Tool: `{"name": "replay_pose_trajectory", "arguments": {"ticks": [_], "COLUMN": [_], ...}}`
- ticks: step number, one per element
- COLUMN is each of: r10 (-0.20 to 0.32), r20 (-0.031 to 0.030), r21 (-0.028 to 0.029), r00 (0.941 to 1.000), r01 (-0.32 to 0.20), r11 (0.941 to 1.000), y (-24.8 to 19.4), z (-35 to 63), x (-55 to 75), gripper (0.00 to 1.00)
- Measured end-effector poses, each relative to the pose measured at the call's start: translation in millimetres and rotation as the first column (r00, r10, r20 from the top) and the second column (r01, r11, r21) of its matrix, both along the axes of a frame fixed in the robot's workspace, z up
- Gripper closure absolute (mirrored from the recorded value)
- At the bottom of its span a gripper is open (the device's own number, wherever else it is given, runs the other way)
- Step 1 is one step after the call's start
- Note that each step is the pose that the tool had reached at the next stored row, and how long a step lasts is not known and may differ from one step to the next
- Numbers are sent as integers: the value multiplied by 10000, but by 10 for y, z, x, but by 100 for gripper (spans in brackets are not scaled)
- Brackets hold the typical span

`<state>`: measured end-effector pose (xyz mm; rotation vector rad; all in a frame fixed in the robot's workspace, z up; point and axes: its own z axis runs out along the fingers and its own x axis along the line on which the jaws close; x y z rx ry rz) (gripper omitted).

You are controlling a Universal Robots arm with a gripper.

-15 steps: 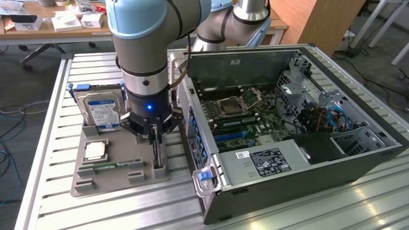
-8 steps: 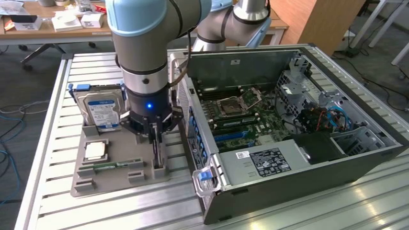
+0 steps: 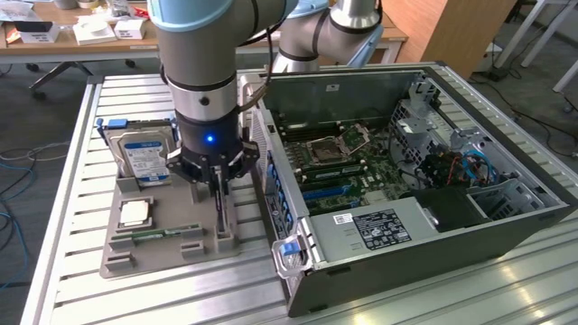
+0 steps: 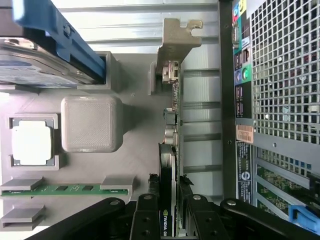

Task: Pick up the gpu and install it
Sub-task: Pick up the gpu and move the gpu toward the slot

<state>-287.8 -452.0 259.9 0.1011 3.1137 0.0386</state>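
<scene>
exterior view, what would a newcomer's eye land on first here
The big grey robot arm stands in the middle, its gripper closed on a thin dark gpu card with a silver bracket standing upright in a grey parts tray. At the exterior view's right, an open dark grey computer case lies on its side, green motherboard exposed.

A: What kind of place is this?
B: A robotics lab: a robot arm (image 3: pixel 203 68) over an aluminium slat bench (image 3: pixel 162 298), an opened computer case (image 3: pixel 407 267), cluttered desks (image 3: pixel 63 49) behind, cables (image 3: pixel 13 159) on the floor.
</scene>
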Motion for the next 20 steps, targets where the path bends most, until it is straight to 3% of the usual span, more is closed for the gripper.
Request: {"name": "replay_pose_trajectory", "arguments": {"ticks": [20], "r10": [8], "r20": [13], "r21": [4], "r00": [10000], "r01": [-8], "r11": [10000], "y": [0], "z": [811], "x": [0], "gripper": [74]}}
